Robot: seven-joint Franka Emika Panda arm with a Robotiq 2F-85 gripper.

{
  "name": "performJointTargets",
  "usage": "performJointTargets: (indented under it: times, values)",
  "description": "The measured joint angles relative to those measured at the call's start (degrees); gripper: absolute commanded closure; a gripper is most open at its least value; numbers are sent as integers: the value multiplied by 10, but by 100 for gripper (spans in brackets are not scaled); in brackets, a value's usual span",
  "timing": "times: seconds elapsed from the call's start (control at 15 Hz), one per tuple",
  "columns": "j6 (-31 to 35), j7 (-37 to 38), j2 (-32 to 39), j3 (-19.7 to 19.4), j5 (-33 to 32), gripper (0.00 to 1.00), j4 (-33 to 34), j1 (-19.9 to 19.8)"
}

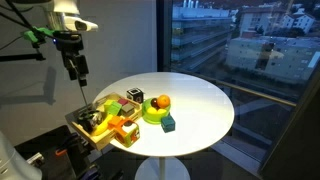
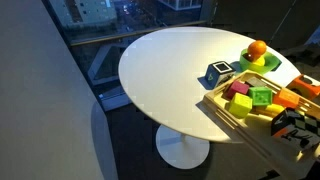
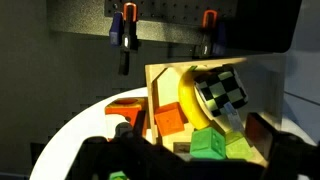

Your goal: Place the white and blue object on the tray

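Gripper [image 1: 72, 66] hangs high at far left, above and behind the tray [image 1: 88, 131], touching nothing. In the wrist view its dark fingers [image 3: 105, 150] sit at the two lower corners with tray contents visible between them, so it is spread and empty.

The tray is on the left edge of the round white table [image 1: 200, 100], overhanging slightly. It is packed with coloured blocks [image 1: 118, 124] in orange, yellow, green and pink. The wrist view also shows a black-and-white checkered cube [image 3: 222, 92] in it, next to a yellow curved piece [image 3: 190, 100].

Just right of the tray is a yellow-green bowl [image 1: 150, 113] with an orange ball [image 1: 162, 102] on it. A dark teal cube [image 1: 168, 123] sits on the table just in front of the bowl.

The white-blue object [image 2: 218, 72] shows in an exterior view. It stands on the bare tabletop just beside the tray's corner, outside the rim, left of the bowl in that view, and is not on the tray. I cannot tell whether it touches the rim.

Window [image 1: 250, 60] at right.
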Motion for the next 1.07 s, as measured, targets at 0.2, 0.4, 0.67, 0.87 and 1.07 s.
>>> performJointTargets:
  times: [0.2,0.4,0.67,0.87,1.07]
  values:
    - [0,0,0,0,0,0,0,0]
    - [0,0,0,0,0,0,0,0]
    - [2,1,0,0,0,0,0,0]
    - [24,14,3,1,0,0,0,0]
    - [50,33,14,4,0,0,4,0]
